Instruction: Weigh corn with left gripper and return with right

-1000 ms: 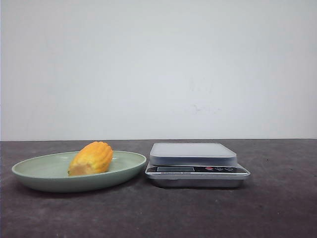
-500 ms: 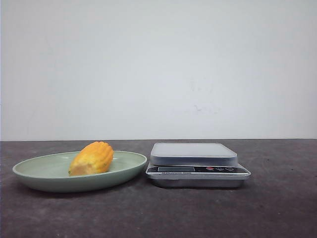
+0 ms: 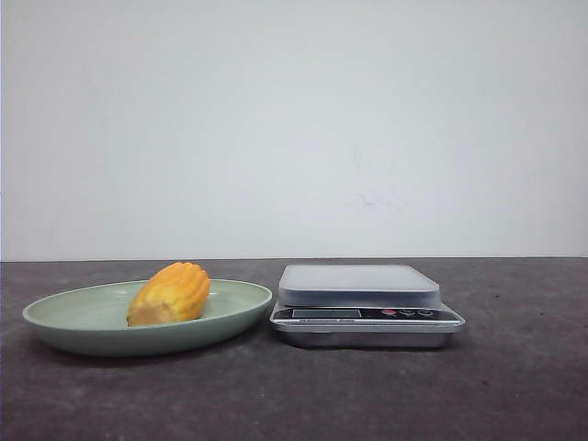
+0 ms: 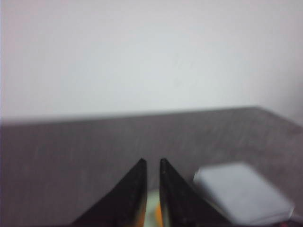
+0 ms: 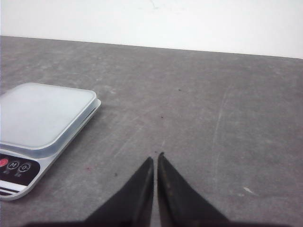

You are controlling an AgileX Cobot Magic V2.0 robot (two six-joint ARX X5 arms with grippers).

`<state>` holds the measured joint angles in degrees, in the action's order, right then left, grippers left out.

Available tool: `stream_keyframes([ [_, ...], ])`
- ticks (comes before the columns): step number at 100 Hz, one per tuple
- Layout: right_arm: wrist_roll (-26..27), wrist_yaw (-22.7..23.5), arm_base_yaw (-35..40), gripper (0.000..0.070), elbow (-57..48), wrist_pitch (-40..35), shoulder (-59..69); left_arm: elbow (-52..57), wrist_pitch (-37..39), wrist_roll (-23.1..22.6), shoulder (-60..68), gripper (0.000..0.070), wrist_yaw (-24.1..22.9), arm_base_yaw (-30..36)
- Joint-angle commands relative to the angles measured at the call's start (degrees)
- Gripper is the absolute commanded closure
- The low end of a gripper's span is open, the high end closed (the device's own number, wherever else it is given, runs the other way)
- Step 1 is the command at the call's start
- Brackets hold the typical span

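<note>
My left gripper [image 4: 152, 163] has its two black fingers drawn nearly together, only a thin slit between the tips, with nothing pinched. Just under and behind those tips I catch a sliver of orange and pale green, blurred: the corn [image 3: 169, 293] and the plate [image 3: 64, 317] it lies on. In the front view the corn rests on its side in the green plate, paler end toward the camera. The scale [image 3: 367, 304] sits just beside the plate; from my left gripper its grey platform [image 4: 241, 191] lies off to one side of the fingers, close by.

My right gripper [image 5: 155, 161] is likewise pressed nearly closed and empty, hovering over bare grey table [image 5: 227, 118], the scale [image 5: 42, 130] off to its side.
</note>
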<state>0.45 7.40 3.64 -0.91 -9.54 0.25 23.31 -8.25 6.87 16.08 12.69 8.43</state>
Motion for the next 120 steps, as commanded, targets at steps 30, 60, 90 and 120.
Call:
stream_keyframes([
  [30, 0.20, 0.11, -0.09, 0.0693, 0.13, 0.50, -0.04, -22.47, 7.30, 10.64, -14.34, 0.0700, 0.46, -2.95],
  [60, 0.22, 0.11, -0.09, 0.0693, 0.13, 0.52, -0.04, -22.53, -2.19, 7.26, -15.91, 0.0700, -6.32, -3.02],
  [90, 0.22, 0.09, -0.09, 0.0693, 0.13, 0.50, -0.04, -22.53, -2.16, 2.97, -15.91, 0.0700, -6.54, -3.21],
  [120, 0.22, 0.11, -0.09, 0.0693, 0.13, 0.50, -0.04, -22.51, -2.25, 2.97, -15.89, 0.0700, -6.54, -3.21],
])
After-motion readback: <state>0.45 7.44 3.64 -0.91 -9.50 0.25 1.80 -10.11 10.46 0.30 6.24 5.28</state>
